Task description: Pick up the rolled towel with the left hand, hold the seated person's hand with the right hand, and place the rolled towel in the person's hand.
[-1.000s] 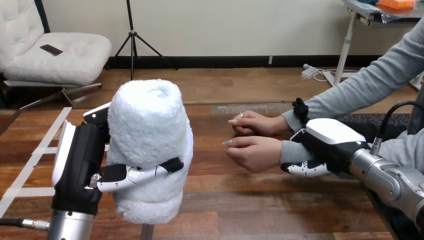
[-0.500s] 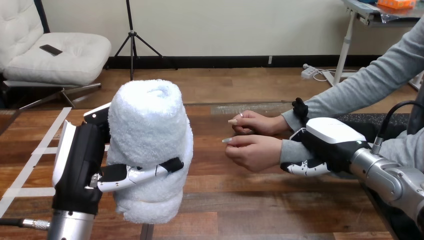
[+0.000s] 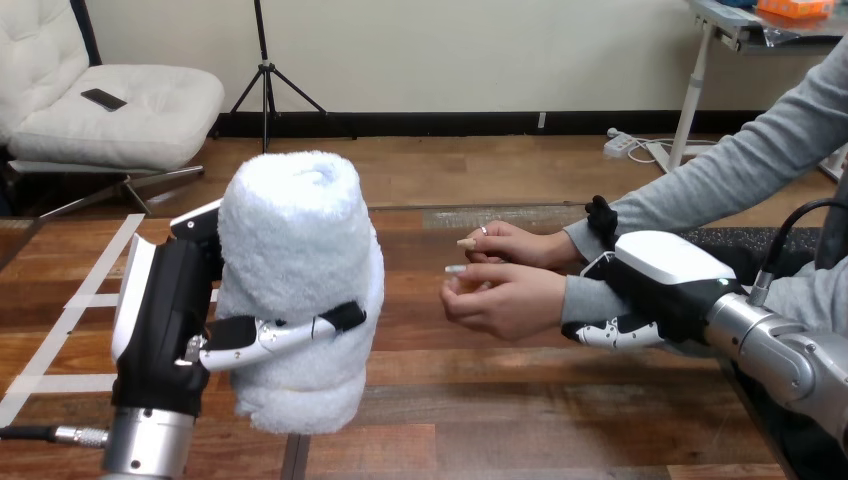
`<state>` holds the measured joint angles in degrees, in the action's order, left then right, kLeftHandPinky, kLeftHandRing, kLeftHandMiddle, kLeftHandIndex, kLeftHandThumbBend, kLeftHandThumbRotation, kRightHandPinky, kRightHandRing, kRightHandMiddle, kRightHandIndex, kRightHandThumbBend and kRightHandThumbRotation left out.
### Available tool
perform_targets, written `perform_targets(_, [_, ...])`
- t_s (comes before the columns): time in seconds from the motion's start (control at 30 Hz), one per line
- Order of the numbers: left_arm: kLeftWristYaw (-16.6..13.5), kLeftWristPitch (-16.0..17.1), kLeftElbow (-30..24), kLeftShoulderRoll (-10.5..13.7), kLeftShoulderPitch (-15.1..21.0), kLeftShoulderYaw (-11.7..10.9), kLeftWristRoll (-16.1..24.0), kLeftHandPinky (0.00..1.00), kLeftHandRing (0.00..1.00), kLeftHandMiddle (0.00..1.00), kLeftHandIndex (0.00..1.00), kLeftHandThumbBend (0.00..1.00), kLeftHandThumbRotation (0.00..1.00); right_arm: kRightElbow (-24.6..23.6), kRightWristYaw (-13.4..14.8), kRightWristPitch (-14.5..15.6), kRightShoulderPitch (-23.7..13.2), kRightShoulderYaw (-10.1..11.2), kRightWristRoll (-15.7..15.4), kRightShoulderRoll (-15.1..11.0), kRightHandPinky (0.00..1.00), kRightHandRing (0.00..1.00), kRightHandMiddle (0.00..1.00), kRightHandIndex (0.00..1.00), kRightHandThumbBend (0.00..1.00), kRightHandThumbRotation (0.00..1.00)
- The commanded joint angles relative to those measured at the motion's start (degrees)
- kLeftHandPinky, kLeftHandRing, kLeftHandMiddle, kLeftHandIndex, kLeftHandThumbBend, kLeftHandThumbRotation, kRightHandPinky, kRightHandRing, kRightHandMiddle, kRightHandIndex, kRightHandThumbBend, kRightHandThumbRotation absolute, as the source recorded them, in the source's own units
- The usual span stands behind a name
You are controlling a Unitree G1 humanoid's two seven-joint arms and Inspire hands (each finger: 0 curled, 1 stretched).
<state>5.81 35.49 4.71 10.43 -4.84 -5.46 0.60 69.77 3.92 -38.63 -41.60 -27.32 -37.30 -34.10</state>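
Wood tbl (image 3: pixel 520 400), wht armchair (image 3: pixel 120 110), tripod (image 3: pixel 265 70)

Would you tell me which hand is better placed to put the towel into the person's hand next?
Left. The left hand grips the towel upright, facing the person's nearer hand; the right hand is curled round that hand's wrist.

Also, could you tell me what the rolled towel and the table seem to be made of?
Rolled towel: white terry cloth, probably cotton, judging by its fuzzy pile. Table: wood or wood-look planks, with visible grain, seams and a slight sheen.
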Motion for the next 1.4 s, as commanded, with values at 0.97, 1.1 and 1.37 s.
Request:
perform_targets(0.97, [-0.7, 1.1, 6.5, 0.1, 13.5, 0.2, 1.4, 0.24, 0.29, 0.36, 0.41, 0.55, 0.00, -7.8, -6.8, -4.9, -2.9, 7.5, 8.1, -2.5, 0.29, 0.34, 0.41, 0.46, 0.34, 0.42])
perform_targets(1.1, [-0.6, 0.7, 6.3, 0.1, 13.8, 0.2, 1.4, 0.25, 0.29, 0.36, 0.41, 0.55, 0.00, -8.4, -7.3, -4.9, -2.6, 7.9, 8.4, -2.7, 0.30, 0.34, 0.41, 0.46, 0.34, 0.42])
perform_targets(1.37, [-0.1, 0.3, 6.8, -0.2, 14.4, 0.4, 0.6, 0.26, 0.30, 0.37, 0.41, 0.54, 0.00, -9.3, -7.4, -4.8, -2.4, 8.0, 8.3, -3.0, 0.31, 0.35, 0.42, 0.47, 0.34, 0.40])
